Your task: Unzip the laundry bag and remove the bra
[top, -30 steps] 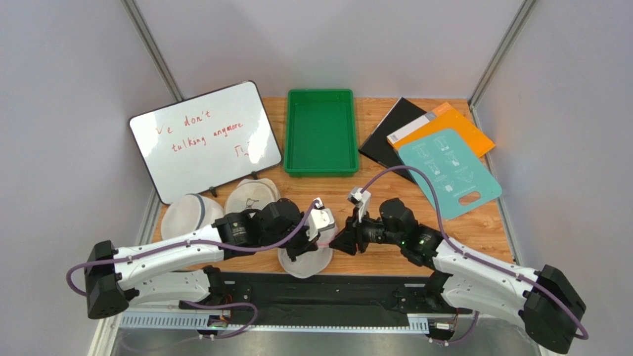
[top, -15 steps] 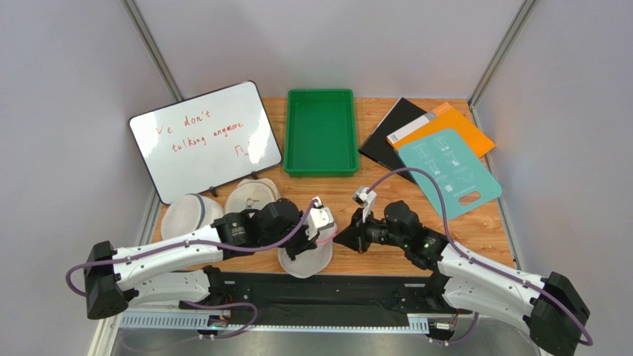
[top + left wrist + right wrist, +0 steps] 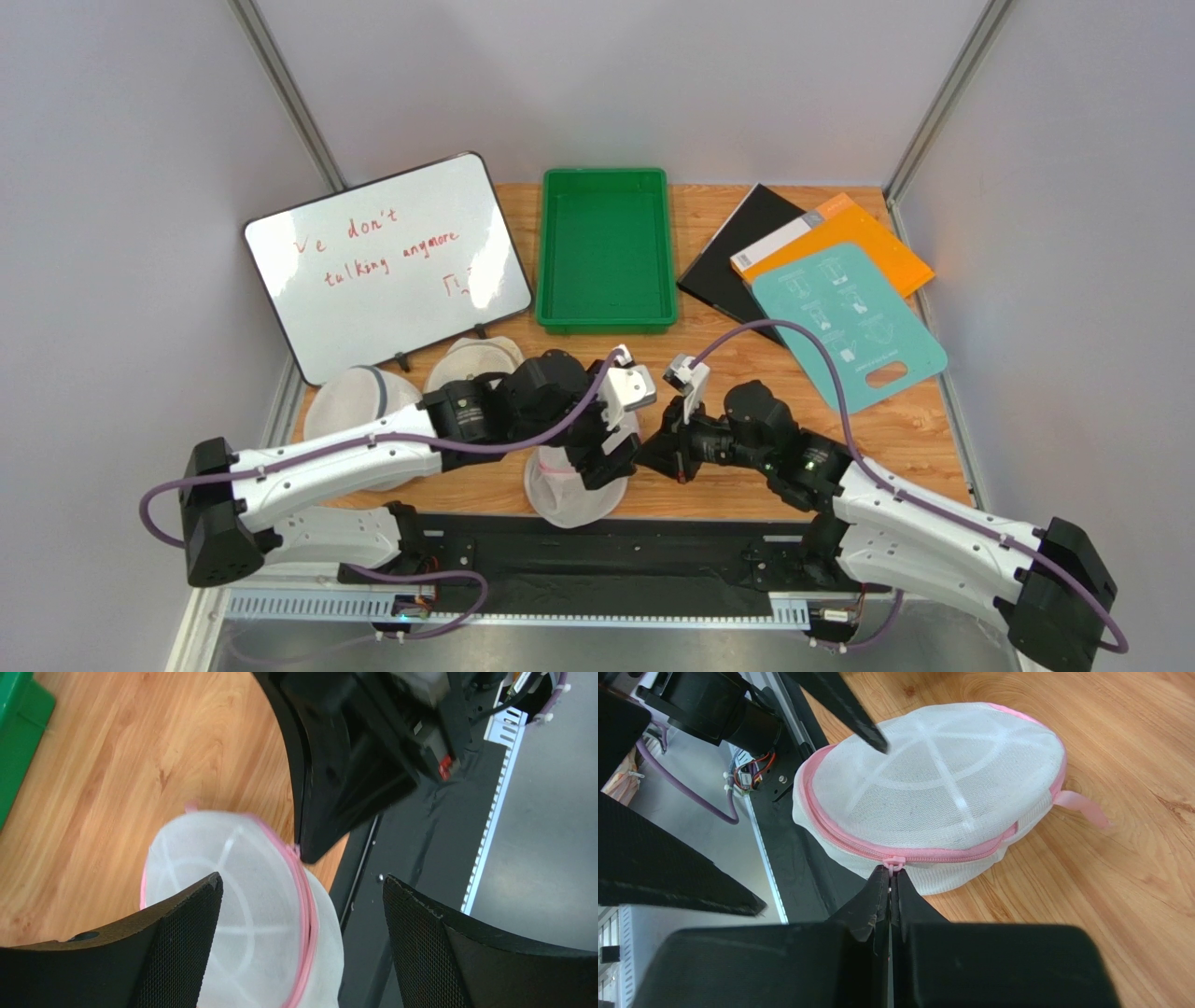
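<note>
The laundry bag (image 3: 572,490) lies at the near edge of the counter (image 3: 926,420), about midway across. The left tool (image 3: 608,451) hangs over it. The right tool (image 3: 650,454) sits just to its right, tip at the zipper pull (image 3: 893,862). Left of the bag, a mesh pouch (image 3: 358,403) and a second pouch (image 3: 474,370) lie side by side before a whiteboard (image 3: 386,263). A tray (image 3: 606,248) lies at the far middle, with a stack of folders (image 3: 842,280) to its right.

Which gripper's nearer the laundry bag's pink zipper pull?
Right. The right gripper has shut jaws at the pink zipper pull; the left gripper hangs open over the white mesh laundry bag.
</note>
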### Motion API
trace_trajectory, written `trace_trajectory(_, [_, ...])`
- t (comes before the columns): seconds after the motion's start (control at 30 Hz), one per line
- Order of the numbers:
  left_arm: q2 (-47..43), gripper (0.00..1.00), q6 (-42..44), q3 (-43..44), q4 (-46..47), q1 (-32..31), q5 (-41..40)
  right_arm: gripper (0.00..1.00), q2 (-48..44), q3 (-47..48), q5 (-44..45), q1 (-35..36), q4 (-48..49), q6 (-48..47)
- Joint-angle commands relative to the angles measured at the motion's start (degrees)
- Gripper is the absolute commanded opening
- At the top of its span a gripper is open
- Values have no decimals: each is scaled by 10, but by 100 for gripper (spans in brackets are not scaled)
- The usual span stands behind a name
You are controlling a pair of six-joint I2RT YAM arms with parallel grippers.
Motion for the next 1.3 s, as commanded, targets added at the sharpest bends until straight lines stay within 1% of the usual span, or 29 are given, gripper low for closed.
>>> trace_trajectory(0.0, [63,88,18,48,9,0,6,0,-4,29,5,11,4,-3])
trace_trajectory(0.07, [86,85,22,58,1,0,8,0,-11,28,7,13,-3,-3])
trace_trajectory(0.1, [90,83,21,60,-1,0,9,0,-14,28,8,13,-5,-3])
trace_trajectory(0.2, [91,81,20,56,2,0,8,0,-23,26,10,13,-12,-3])
trace_trajectory(0.37, [84,80,23,42,-2,0,-10,0,-30,27,9,13,-17,-4])
trace_trajectory(0.57, [92,80,17,20,-10,0,-5,0,-31,32,15,13,-22,-8])
trace_trajectory(0.73, [60,78,9,-16,5,0,-6,0,-33,35,16,13,-26,-10])
trace_trajectory(0.77, [57,73,9,-20,7,0,-6,0,-33,35,15,13,-26,-9])
trace_trajectory(0.83, [58,65,6,-25,8,0,-11,0,-33,36,14,13,-27,-7])
trace_trajectory(0.87, [60,56,6,-26,8,0,-14,0,-33,36,14,14,-25,-7])
trace_trajectory(0.93, [61,48,2,-30,12,0,-22,0,-33,38,15,13,-27,-6])
trace_trajectory(0.97, [61,37,1,-32,15,0,-24,0,-33,38,16,13,-27,-5])
trace_trajectory(1.03, [55,25,-1,-37,21,0,-32,0,-33,38,16,13,-27,-5])
trace_trajectory(1.07, [53,13,-3,-38,22,0,-37,0,-34,38,17,13,-31,-5])
trace_trajectory(1.13, [43,1,-4,-43,20,0,-58,0,-32,38,24,12,-33,-9])
trace_trajectory(1.27, [21,0,-5,-56,17,0,-84,0,-36,37,41,13,-50,-13])
